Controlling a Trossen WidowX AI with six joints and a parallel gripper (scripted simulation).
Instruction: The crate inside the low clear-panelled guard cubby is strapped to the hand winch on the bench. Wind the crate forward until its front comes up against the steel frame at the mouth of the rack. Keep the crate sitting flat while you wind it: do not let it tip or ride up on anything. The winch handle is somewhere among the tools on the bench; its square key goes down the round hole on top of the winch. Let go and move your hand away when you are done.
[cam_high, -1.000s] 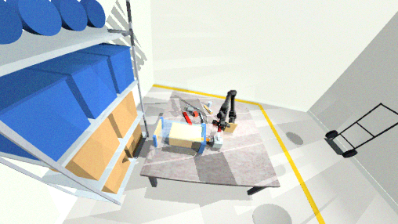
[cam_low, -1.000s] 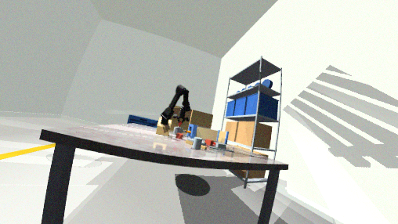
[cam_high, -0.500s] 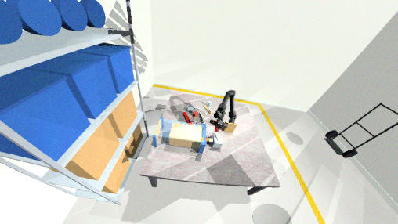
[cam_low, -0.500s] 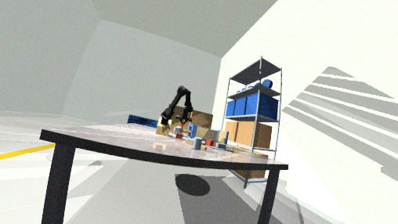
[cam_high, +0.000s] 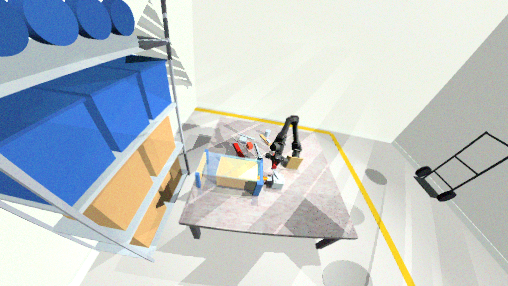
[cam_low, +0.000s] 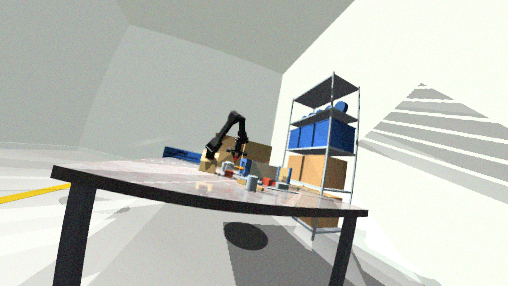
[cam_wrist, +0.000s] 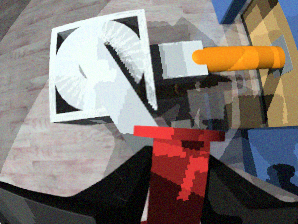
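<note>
My gripper (cam_high: 274, 159) (cam_low: 236, 154) (cam_wrist: 173, 155) is shut on the red grip of the winch handle (cam_wrist: 132, 100). The handle's flat grey arm reaches from the grip across the top of the winch (cam_high: 276, 181) (cam_wrist: 52, 70), a pale square housing with a ribbed round top. The arm covers the round hole, so the key's seating is hidden. An orange rod (cam_wrist: 240, 57) runs from the winch side to the tan crate (cam_high: 237, 172) (cam_wrist: 257, 25). The crate looks flat inside the clear-panelled cubby, near the blue mouth frame (cam_high: 261, 185) (cam_wrist: 270, 150); whether they touch is unclear.
A tan block (cam_high: 295, 163) stands beside the winch, near the arm. Behind the cubby lie a red tool (cam_high: 238, 149), a small red piece (cam_high: 249, 145), a yellow bar (cam_high: 265, 139) and a grey cylinder (cam_high: 268, 133) (cam_low: 251, 183). Tall shelving stands beyond the bench.
</note>
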